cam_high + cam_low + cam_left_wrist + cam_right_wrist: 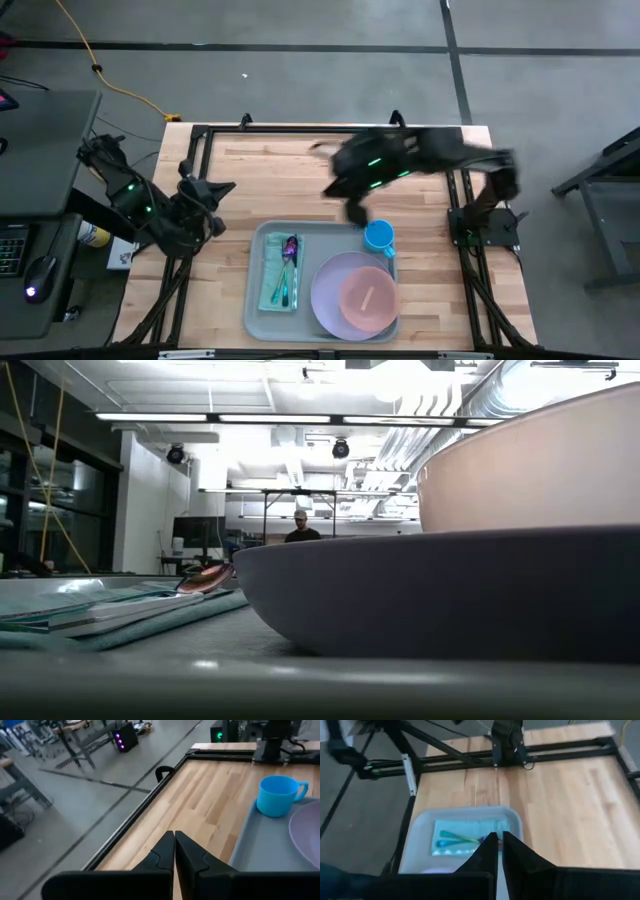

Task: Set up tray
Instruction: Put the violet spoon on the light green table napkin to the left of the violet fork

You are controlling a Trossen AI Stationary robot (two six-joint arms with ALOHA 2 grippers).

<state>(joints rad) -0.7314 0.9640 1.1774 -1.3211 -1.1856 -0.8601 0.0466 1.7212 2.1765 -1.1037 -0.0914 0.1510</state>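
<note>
The pale grey-blue tray (256, 300) lies on the wooden table near its front edge. On the tray's left part rests a folded teal cloth (280, 272) with utensils (455, 838) on it. A lavender plate (335, 290) holding a pink bowl (368, 298) sits on its right part, and a blue cup (379, 237) stands in its far right corner. My left gripper (220, 200) is shut, in the air left of the tray. My right gripper (355, 212), blurred, is shut high above the bare wood beyond the tray's far edge. Neither holds anything.
A black frame (300, 130) runs along the table's far edge and sides. Bare wood lies beyond the tray toward the far edge (280, 170). The low view looks past the plate (430, 600) and bowl (540, 460); a person (301, 530) stands far off in the room.
</note>
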